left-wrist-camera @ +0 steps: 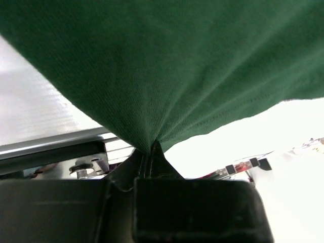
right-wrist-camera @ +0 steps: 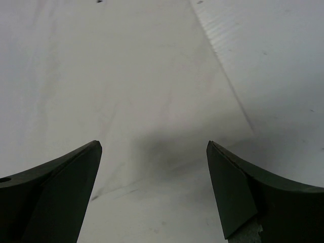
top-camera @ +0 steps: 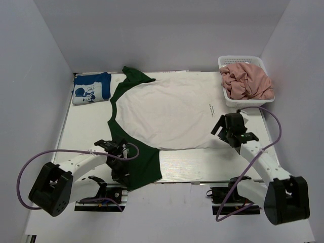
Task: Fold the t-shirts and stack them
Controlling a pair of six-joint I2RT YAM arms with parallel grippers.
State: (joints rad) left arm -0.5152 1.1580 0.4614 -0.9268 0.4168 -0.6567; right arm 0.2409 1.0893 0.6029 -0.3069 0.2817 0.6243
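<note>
At the near left, the left gripper [left-wrist-camera: 152,148] was clamped shut on the dark green sleeve [left-wrist-camera: 167,66] of the white t-shirt [top-camera: 167,111], bunching the cloth into a peak. To the right, the right gripper [right-wrist-camera: 154,147] stood with its jaws wide apart and nothing between them, at the shirt's right edge. The shirt lay spread across the middle of the table [top-camera: 202,164]. At the far left sat a folded blue t-shirt [top-camera: 91,88]. At the far right, a pink t-shirt [top-camera: 248,81] was bundled in a white basket [top-camera: 242,59].

In the left wrist view the green sleeve [left-wrist-camera: 167,66] runs off the top and both side edges. In the top view, lower left, the left gripper [top-camera: 121,164] merges with that dark cloth, its fingertips hidden. The small print [top-camera: 211,108] on the white t-shirt [top-camera: 167,114], right of centre, is too small to read.
</note>
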